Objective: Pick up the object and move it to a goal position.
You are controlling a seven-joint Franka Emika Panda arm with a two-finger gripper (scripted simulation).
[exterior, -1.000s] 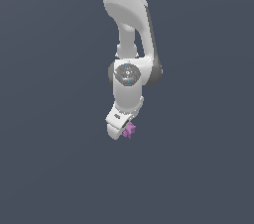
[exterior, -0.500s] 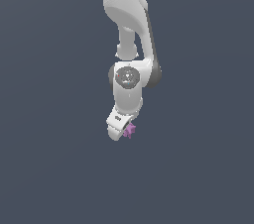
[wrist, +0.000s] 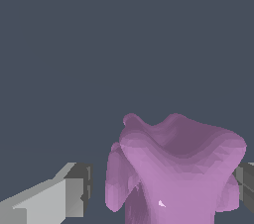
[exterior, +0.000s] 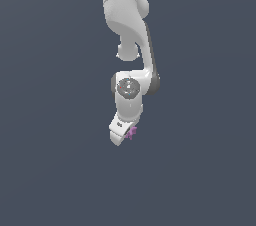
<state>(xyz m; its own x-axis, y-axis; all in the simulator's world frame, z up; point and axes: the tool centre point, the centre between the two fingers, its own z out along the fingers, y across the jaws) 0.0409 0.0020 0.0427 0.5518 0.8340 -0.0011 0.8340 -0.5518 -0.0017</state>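
The pinkish-purple knobbed object [wrist: 173, 168] sits between the gripper's [exterior: 125, 137] fingers [wrist: 54, 196], which are open around it. No writing is legible anywhere. Plain dark grey background surrounds the arm [exterior: 127, 25] on every side.

object [wrist: 173, 168] between end effector [exterior: 125, 135] fingers [wrist: 59, 196] | arm [exterior: 127, 25] above, exterior view

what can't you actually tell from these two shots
- Exterior view: the object is a tiny pinkish-purple speck beside the gripper; its shape and the grip are too small to read.
- Wrist view: the object's lower part and one finger are cut off by the frame edge; contact with the fingers is unclear.
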